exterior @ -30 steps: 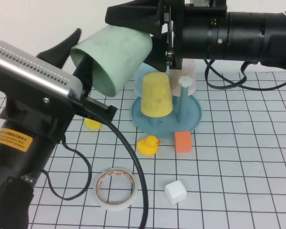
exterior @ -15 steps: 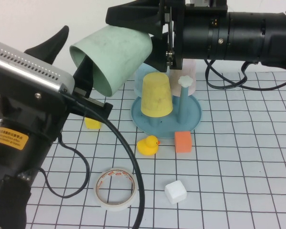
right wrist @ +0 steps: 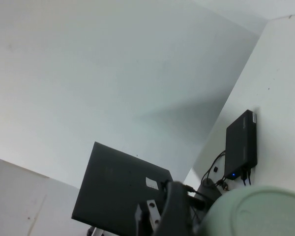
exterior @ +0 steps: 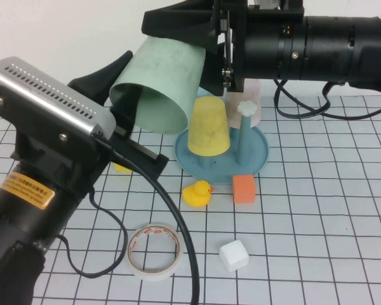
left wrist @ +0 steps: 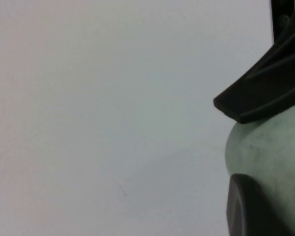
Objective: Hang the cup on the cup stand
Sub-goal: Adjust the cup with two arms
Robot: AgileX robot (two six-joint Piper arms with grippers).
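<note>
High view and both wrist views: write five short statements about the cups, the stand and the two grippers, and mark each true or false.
1. The left gripper holds the sage-green cup in the air, tilted, mouth toward the camera. True.
2. The yellow cup lies on its side beside the tape roll. False: it sits upside down on the cup stand.
3. The stand's peg with the white flower knob carries no cup. True.
4. The right gripper rests on the table by the orange block. False: it is raised behind the stand, at the green cup's base.
5. The rubber duck stands inside the stand's dish. False: it is on the table in front of it.
</note>
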